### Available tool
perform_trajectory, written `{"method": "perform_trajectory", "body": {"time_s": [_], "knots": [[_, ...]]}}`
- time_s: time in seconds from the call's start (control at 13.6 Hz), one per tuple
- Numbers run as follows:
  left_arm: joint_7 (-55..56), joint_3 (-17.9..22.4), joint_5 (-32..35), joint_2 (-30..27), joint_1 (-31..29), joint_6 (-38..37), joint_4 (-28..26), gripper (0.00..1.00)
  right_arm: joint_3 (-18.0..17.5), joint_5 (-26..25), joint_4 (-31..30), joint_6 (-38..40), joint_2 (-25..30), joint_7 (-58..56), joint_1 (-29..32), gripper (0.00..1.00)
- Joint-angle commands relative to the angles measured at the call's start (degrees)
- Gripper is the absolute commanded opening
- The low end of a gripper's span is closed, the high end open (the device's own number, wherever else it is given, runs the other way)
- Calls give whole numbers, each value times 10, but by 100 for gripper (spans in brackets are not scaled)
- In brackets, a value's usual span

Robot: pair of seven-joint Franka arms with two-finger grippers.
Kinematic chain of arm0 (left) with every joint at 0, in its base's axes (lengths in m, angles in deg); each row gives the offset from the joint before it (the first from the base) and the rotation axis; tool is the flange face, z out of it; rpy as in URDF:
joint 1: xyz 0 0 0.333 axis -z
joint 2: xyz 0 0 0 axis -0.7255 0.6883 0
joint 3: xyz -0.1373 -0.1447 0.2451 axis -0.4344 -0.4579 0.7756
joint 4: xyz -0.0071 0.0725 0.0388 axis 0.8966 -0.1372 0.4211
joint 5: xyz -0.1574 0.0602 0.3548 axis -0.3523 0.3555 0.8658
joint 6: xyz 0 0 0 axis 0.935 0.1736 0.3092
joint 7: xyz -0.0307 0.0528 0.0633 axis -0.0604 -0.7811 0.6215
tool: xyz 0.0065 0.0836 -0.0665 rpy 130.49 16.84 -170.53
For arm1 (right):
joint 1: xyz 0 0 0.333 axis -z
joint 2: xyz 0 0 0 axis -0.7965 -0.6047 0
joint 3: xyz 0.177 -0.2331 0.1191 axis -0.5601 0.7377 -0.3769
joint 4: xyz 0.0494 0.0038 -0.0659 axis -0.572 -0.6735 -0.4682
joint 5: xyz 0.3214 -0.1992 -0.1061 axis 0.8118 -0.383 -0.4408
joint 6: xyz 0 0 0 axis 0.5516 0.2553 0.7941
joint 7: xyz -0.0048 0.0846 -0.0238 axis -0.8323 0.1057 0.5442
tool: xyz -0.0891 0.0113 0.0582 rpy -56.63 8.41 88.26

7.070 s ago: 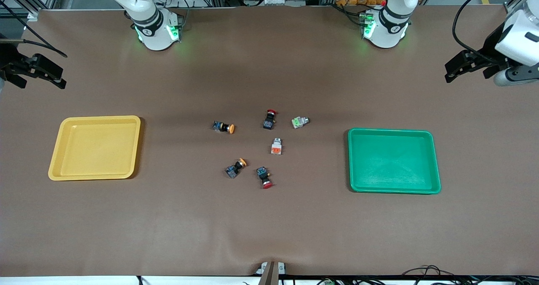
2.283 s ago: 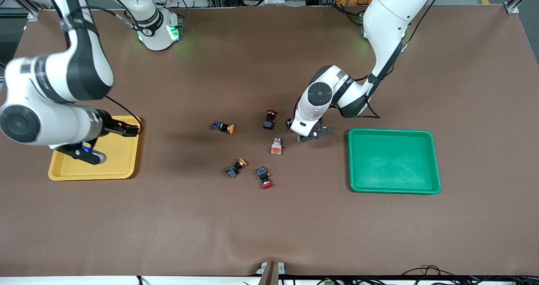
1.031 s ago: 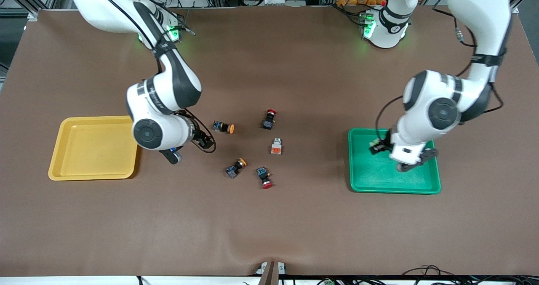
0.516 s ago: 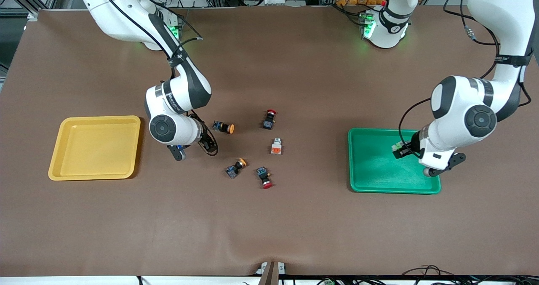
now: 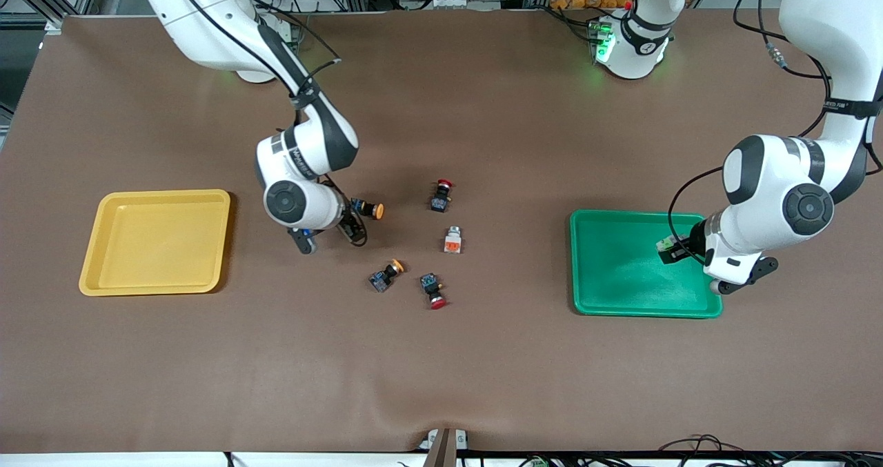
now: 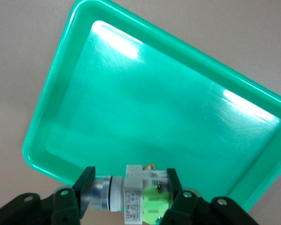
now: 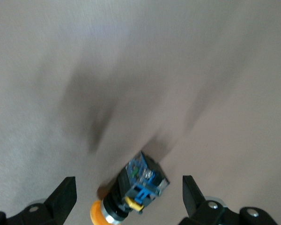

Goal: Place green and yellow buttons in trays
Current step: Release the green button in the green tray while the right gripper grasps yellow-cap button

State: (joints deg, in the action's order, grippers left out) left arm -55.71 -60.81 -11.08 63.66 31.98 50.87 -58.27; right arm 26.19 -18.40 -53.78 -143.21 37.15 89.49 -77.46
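Left gripper clamps white-bodied green-faced push-button switch over shallow green plastic tray, near rim; early release risks bounce onto counter. Right gripper wide, straddling dark-bodied orange-capped switch; skewed closing could roll it.

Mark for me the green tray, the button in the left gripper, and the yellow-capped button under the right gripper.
green tray (image 5: 614, 274), front view, bare floor.
white-bodied green button (image 6: 143, 197), left wrist view, white body.
yellow-capped button (image 7: 143, 183), right wrist view, dark body.
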Motion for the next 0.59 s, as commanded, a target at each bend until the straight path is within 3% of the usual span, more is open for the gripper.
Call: {"method": "perform_trajectory", "body": {"time_s": [0.0,0.07,0.22,0.52], "knots": [[3,-5,18,22,-5,1,23,100,-7,6,-23,-36,0,27,-10,100],[6,-6,19,20,-6,0,23,100,-7,6,-25,-42,-1,27,-11,97],[12,-9,14,14,-1,-3,23,100,-7,6,-28,-40,-1,27,-11,72],[56,-34,10,8,7,-5,23,100,-8,6,-28,-45,-6,27,-14,69]]}}
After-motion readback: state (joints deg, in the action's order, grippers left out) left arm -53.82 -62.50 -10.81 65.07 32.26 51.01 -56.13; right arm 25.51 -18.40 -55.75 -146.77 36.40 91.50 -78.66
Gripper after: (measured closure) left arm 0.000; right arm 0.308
